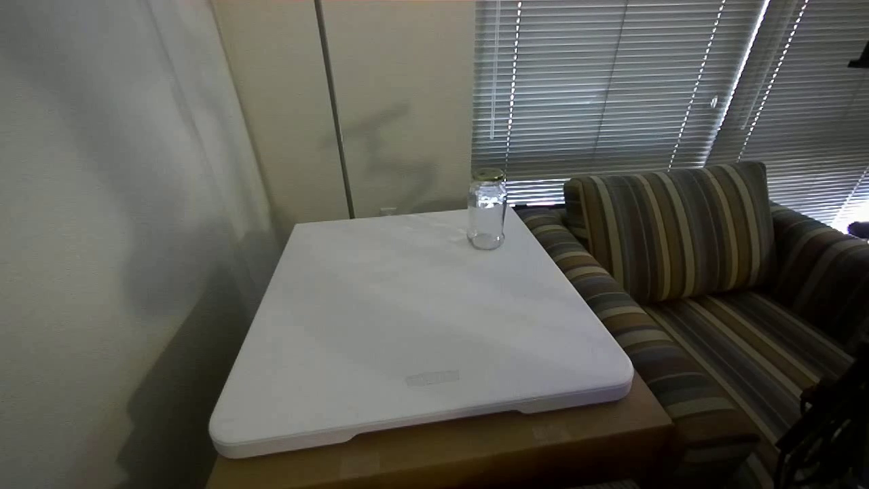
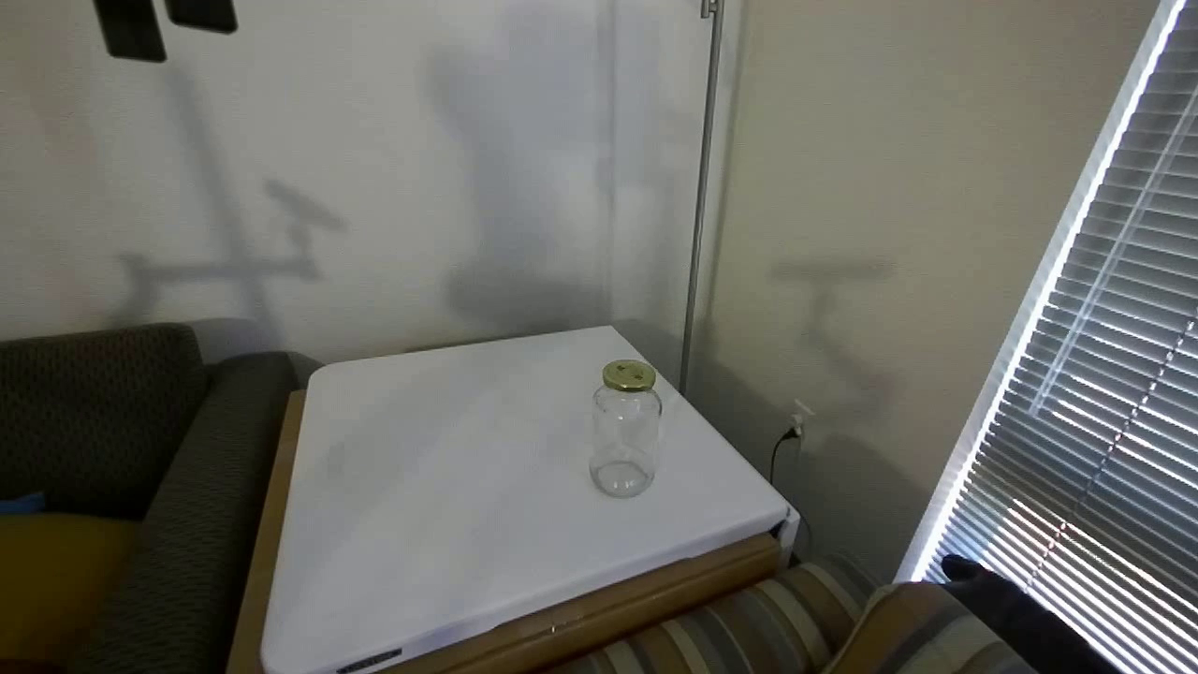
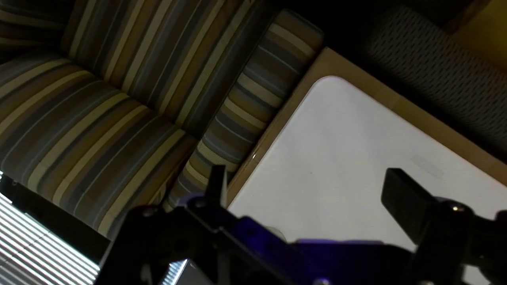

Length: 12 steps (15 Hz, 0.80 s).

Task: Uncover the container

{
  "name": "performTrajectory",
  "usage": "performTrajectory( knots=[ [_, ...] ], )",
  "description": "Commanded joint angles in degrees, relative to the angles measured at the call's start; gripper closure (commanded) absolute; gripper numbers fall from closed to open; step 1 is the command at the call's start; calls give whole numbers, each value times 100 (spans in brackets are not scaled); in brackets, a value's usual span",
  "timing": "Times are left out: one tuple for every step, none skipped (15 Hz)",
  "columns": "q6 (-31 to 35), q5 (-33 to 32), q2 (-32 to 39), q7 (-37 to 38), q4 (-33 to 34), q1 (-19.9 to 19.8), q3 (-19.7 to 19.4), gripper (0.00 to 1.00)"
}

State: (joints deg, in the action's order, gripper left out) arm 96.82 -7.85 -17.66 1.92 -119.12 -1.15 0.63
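The container is a clear glass jar (image 1: 486, 217), standing upright on the white tabletop near its far right corner in an exterior view. It also shows whole in an exterior view (image 2: 624, 440). A flat round golden lid (image 2: 629, 375) sits on its mouth and also shows in an exterior view (image 1: 488, 174). My gripper (image 3: 307, 172) is wide open with nothing between its fingers in the wrist view. Its two black fingertips (image 2: 170, 37) hang high at the top left of an exterior view, well apart from the jar. In the wrist view only a pale sliver of a round edge (image 3: 278, 232), probably the jar, peeks past the gripper.
The white tabletop (image 1: 407, 305) lies on a cardboard box (image 1: 502, 441). A striped armchair (image 1: 672, 238) stands against one side and a dark sofa (image 2: 178, 524) against another. Walls and a metal pole (image 2: 704, 187) stand behind. Window blinds (image 1: 611, 88) are beyond the jar.
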Motion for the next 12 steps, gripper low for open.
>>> performTrajectory(
  knots=[
    [64, 71, 375, -132, 320, 14, -72, 0],
    [91, 66, 511, -107, 422, 3, -76, 0],
    [105, 85, 657, -108, 540, -1, -88, 0],
    [144, 84, 825, -100, 670, -6, -94, 0],
    [183, 85, 1022, -144, 824, -5, -105, 0],
    [238, 118, 1257, -189, 1003, -2, -118, 0],
    [275, 141, 1464, -203, 1177, -2, -123, 0],
    [321, 182, 1704, -256, 1381, -4, -133, 0],
    [359, 222, 1926, -310, 1583, -7, -138, 0],
    [446, 290, 2159, -353, 1789, -13, -143, 0],
    [455, 393, 2361, -405, 2009, -21, -145, 0],
    [514, 504, 2578, -468, 2222, -34, -147, 0]
  ],
)
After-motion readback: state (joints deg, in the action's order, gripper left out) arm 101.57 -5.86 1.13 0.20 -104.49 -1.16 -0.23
